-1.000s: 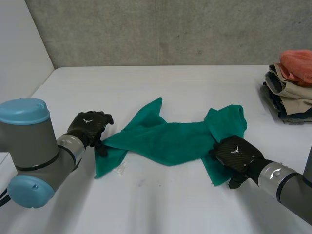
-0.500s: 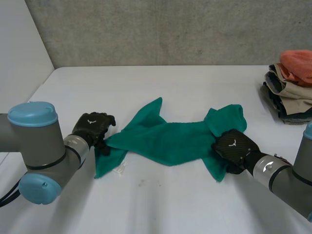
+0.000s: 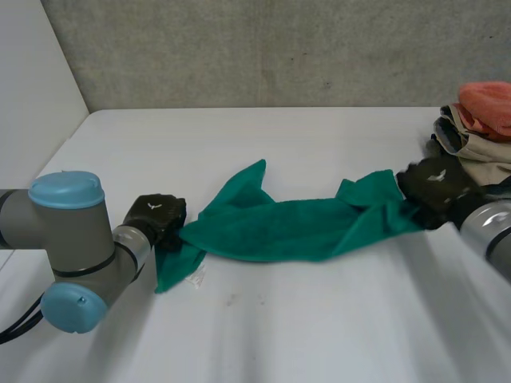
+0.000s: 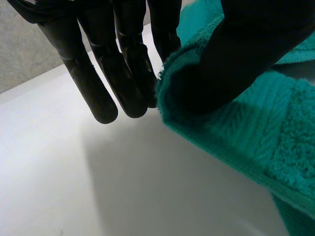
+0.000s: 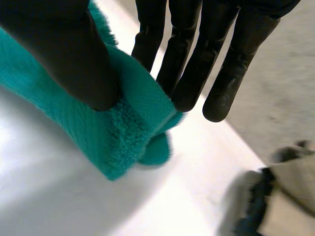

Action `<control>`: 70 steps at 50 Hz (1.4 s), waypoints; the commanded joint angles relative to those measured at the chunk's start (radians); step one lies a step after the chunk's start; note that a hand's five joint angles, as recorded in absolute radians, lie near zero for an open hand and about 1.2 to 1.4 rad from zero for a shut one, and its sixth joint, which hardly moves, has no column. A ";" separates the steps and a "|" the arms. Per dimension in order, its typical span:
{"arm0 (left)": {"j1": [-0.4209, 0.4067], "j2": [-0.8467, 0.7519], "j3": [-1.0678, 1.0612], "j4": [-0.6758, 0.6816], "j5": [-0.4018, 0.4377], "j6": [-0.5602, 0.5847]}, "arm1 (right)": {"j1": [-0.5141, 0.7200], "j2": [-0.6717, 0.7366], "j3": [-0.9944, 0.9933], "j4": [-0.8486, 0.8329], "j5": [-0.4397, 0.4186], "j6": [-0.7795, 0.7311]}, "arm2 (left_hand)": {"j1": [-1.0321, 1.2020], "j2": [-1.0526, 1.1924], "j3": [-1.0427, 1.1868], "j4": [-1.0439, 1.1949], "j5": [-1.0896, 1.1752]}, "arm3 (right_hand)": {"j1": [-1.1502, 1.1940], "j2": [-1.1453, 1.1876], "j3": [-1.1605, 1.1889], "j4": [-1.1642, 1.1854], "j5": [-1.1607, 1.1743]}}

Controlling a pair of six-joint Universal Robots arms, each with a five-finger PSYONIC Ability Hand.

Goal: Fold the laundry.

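The teal towel [image 3: 271, 231] lay on the white bench [image 3: 263, 335], drawn out into a long, twisted band between the two hands. The left hand [image 3: 157, 217] was at the towel's left end. In the left wrist view its thumb [image 4: 251, 49] pressed a hemmed edge of the cloth against the side of nearly straight fingers [image 4: 123, 73] — a pinch, not a full fist. Just beside that hand, a loose corner of the towel rested on the bench with a small white label [image 3: 196, 276] showing at its edge. Nearer the middle, a pointed flap of the towel lay turned towards the grey wall [image 3: 263, 56].

The right hand [image 3: 435, 182] was at the towel's right end. In the right wrist view its thumb bore down on a fluffy corner of the cloth and held it against the straight fingers, with a short tuft of towel poking out past the thumb. This hand sat close to a pile of folded clothes [image 3: 477, 136] at the bench's right edge — beige and dark pieces with an orange-pink one on top. The towel did not touch the pile.
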 commanded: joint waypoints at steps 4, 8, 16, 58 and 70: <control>-0.001 0.292 -0.025 -0.062 -0.041 0.013 | -0.108 -0.157 -0.153 0.213 -0.006 0.092 | 0.238 0.218 0.227 0.219 0.243 | 0.346 0.217 0.213 0.211 0.257; 0.002 0.470 -0.077 -0.071 -0.044 0.019 | -0.132 -0.169 -0.271 0.391 -0.015 0.083 | 0.238 0.218 0.227 0.219 0.243 | 0.346 0.217 0.213 0.211 0.257; 0.005 0.545 -0.177 -0.081 -0.035 0.194 | -0.118 -0.091 -0.308 0.551 0.012 -0.124 | 0.238 0.218 0.227 0.219 0.243 | 0.346 0.217 0.213 0.211 0.257; -0.005 0.223 -0.086 0.361 -0.109 0.444 | 0.107 0.194 -0.376 -0.240 0.075 0.206 | 0.238 0.218 0.227 0.219 0.243 | 0.346 0.217 0.213 0.211 0.257; -0.033 0.143 -0.214 0.349 -0.107 0.444 | -0.013 0.230 -0.197 0.092 0.038 0.062 | 0.238 0.218 0.227 0.219 0.243 | 0.346 0.217 0.213 0.211 0.257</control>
